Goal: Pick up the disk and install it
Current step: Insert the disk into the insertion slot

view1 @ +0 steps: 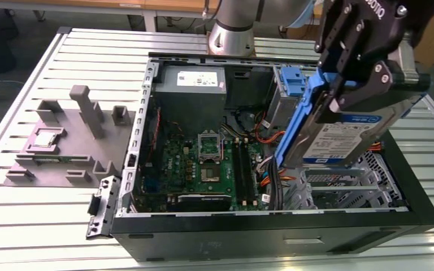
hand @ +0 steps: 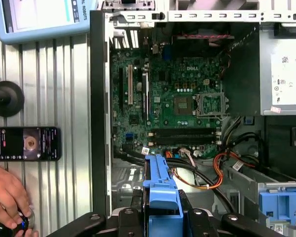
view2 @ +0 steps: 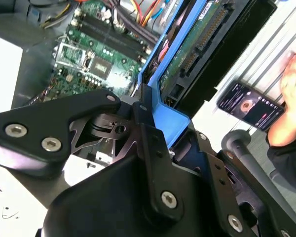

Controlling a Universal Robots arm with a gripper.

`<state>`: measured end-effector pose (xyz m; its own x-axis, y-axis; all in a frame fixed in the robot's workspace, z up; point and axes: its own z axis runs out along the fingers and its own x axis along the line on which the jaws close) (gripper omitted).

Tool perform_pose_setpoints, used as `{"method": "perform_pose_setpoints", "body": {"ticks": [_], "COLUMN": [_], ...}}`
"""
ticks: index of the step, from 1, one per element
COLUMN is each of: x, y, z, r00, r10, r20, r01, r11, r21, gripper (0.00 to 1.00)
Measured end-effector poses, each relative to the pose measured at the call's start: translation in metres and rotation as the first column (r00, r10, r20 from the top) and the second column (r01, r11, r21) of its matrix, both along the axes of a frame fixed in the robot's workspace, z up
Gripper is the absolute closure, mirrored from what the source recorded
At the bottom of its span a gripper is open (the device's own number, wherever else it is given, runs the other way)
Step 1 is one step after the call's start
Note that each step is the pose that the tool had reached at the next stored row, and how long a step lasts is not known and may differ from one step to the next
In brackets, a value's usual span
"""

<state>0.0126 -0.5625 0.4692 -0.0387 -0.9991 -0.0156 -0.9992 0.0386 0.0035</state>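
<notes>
The gripper (view1: pixel 349 99) is holding the disk (view1: pixel 345 138) up in the air over the open computer case (view1: pixel 277 228). Its fingers (view2: pixel 149 133) are squeezing close together on the disk, with the blue rail (hand: pixel 162 190) caught between them.

In the exterior view the disk is hanging at about 3 o'clock from the green motherboard (view1: pixel 202 164), over the metal bays (view1: pixel 352 180) on that side of the case. The disk is standing on its edge and leaning. Its long side is running from about 1 o'clock down to about 7 o'clock, and the low end is pointing into the case. It is not clear whether that low end is touching anything. The face with the white-and-blue label is looking toward the exterior camera. In the second wrist view the other face is showing, a green board with a row of plug pins.

The case is lying on its side on the slatted metal worktop (view1: pixel 29 226). At about 9 o'clock from the case, a grey holder (view1: pixel 66 147) is sitting on the worktop with a small square silver chip (view1: pixel 45 138) resting on it. In the first wrist view a person's hand (hand: pixel 7 192) is near a phone (hand: pixel 24 144) lying on the worktop beside the case.
</notes>
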Motion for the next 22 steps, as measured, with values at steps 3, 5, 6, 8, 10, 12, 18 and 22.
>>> {"method": "perform_pose_setpoints", "body": {"ticks": [3, 5, 6, 8, 10, 12, 18, 22], "x": [0.0094, 0.015, 0.018, 0.0233, 0.0269, 0.0296, 0.0355, 0.0401], "y": [-0.0001, -0.0003, -0.0003, -0.0005, -0.0006, -0.0009, -0.0019, -0.0029], "z": [-0.0028, -0.0047, -0.0055, -0.0073, -0.0092, -0.0115, -0.016, -0.018], "r00": [1.0, 1.0, 1.0, 1.0, 1.0, 1.0, 0.9998, 0.9998], "r10": [0.001, 0.001, 0.001, 0.001, 0.001, 0.002, 0.018, 0.019], "r20": [0.0001, 0.0001, 0.0001, 0.0, 0.0, 0.0001, 0.0001, 0.0001], "r01": [-0.001, -0.001, -0.001, -0.001, -0.001, -0.002, -0.018, -0.019], "r11": [1.0, 1.0, 1.0, 1.0, 1.0, 1.0, 0.9998, 0.9998], "r21": [0.0001, 0.0001, 0.0001, 0.0001, 0.0, -0.0004, -0.0007, -0.0006], "gripper": [0.63, 0.63, 0.63, 0.63, 0.63, 0.63, 0.63, 0.63]}}
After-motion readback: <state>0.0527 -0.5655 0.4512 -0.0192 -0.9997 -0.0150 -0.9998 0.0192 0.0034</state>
